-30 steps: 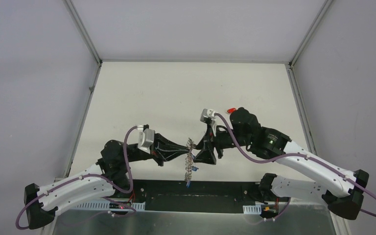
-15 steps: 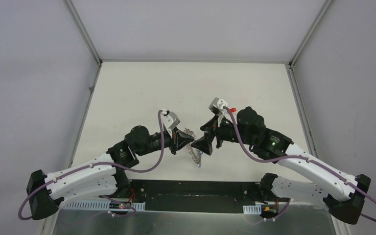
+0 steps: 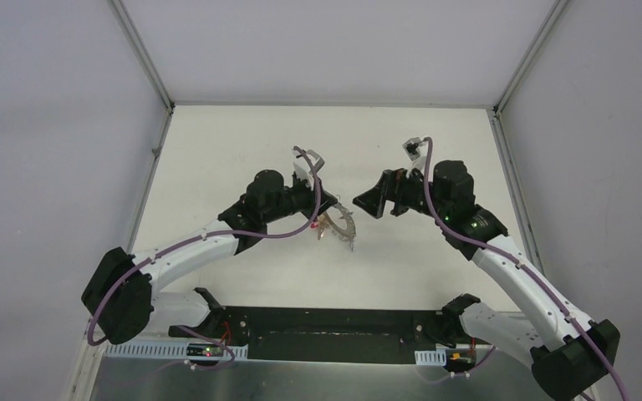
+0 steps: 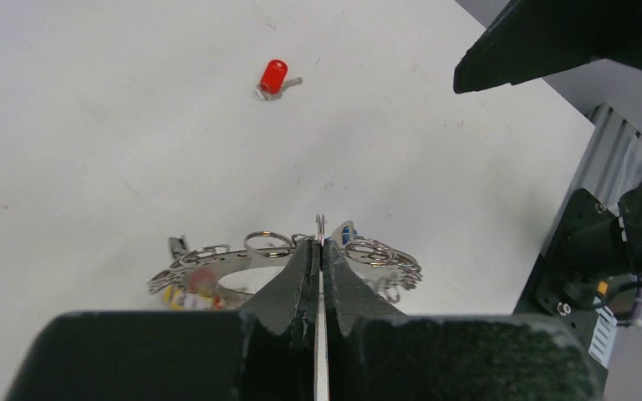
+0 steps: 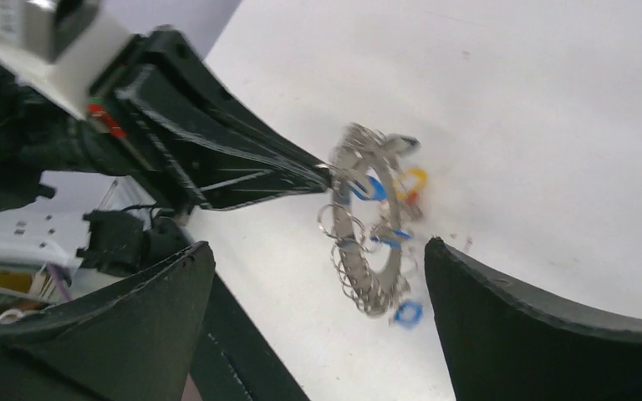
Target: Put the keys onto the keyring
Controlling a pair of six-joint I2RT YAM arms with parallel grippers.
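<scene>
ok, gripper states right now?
Left gripper: shut on the keyring.
Right gripper: open, empty.

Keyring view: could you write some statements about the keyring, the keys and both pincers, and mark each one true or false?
1. The left pincer is shut on the rim of the keyring. True.
2. The red-tagged key lies on the table, apart from the keyring. True.
3. The right pincer holds the red-tagged key. False: it is open and empty.
4. The keyring bears no tags. False: blue tags and a yellow tag hang on it.
</scene>
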